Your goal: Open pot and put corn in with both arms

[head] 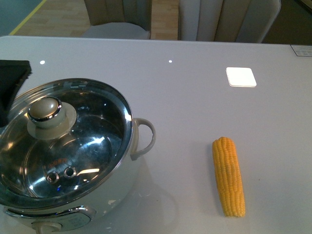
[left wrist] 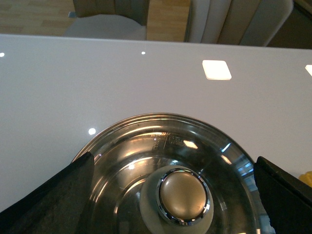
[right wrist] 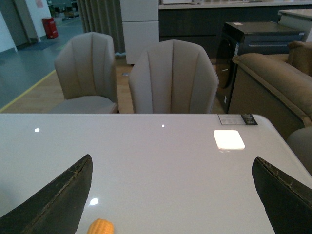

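Note:
The pot (head: pixel 122 185) stands at the front left of the white table, white-bodied with a loop handle (head: pixel 146 137). A shiny metal lid (head: pixel 92 141) with a round knob (head: pixel 45 109) is on it. The yellow corn (head: pixel 228 176) lies on the table to the pot's right, apart from it. My left gripper (left wrist: pixel 173 159) is open above the lid, its fingers (left wrist: pixel 48 204) on either side of the knob (left wrist: pixel 184 196) without touching it; a black part of it shows in the front view (head: pixel 12 80). My right gripper (right wrist: pixel 171 159) is open and empty above the table, with the corn's tip (right wrist: pixel 100 227) near one finger.
Upholstered chairs (head: pixel 117 19) stand behind the table's far edge. A bright square reflection (head: pixel 241 76) lies on the table at the back right, and a label (head: pixel 302 50) sits at the far right corner. A sofa (right wrist: pixel 273 83) stands beyond.

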Available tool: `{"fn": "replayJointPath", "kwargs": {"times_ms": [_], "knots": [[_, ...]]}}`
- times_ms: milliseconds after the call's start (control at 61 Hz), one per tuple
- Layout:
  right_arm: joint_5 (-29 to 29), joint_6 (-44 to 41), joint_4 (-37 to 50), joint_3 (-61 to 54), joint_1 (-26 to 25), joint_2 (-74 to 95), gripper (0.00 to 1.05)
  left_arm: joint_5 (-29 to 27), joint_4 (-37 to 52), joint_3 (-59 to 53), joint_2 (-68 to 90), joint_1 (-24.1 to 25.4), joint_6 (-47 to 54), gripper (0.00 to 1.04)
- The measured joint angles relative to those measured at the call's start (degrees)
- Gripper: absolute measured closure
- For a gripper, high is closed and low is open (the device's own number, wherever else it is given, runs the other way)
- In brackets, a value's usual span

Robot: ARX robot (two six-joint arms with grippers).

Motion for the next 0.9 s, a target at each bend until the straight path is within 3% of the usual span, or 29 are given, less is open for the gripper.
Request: {"fn": "replayJointPath", "kwargs": {"times_ms": [295, 902], "knots": [[0.00, 0.00, 0.00, 0.00, 0.00, 0.00, 0.09, -3.78, 13.29, 1.75, 19.54, -2.89, 0.02, 0.07], [0.00, 0.00, 0.00, 0.00, 0.00, 0.00, 0.09, -5.25, 15.82, 6.69, 30.71, -4.46, 1.27, 0.07]]}}
